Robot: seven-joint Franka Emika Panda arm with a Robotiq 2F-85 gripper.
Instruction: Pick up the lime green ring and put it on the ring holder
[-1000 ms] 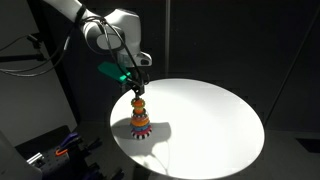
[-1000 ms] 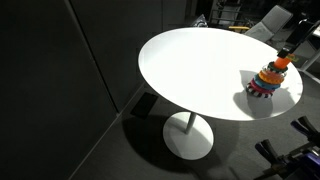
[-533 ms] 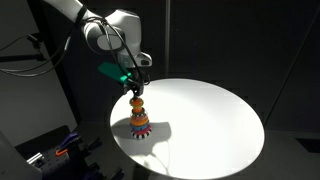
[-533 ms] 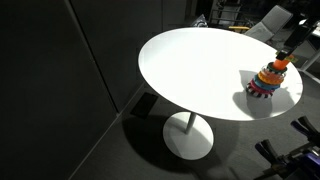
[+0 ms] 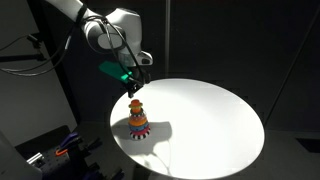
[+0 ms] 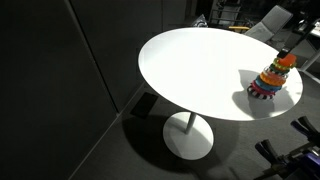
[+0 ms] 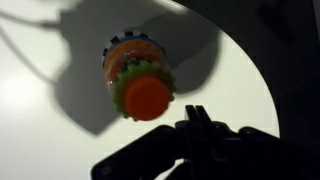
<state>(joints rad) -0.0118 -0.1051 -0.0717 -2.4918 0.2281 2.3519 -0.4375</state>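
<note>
The ring holder (image 5: 137,118) stands on the round white table (image 5: 210,120), near its edge, and also shows in an exterior view (image 6: 274,79). From the wrist view the ring holder (image 7: 138,80) is seen from above, with an orange top and a green wavy-rimmed ring just below it. Whether that is the lime green ring I cannot tell. No loose ring lies on the table. My gripper (image 5: 133,88) hangs just above the orange top, shut and empty. In the wrist view the gripper (image 7: 197,112) has its fingers pressed together, beside the top.
The table (image 6: 200,70) stands on a single pedestal foot (image 6: 188,140). A green part (image 5: 112,70) sits on the wrist above the gripper. Dark equipment (image 5: 55,145) stands beside the table, and the surroundings are dark.
The gripper has gone from open to shut and stayed at about the same height. The ring holder has not moved.
</note>
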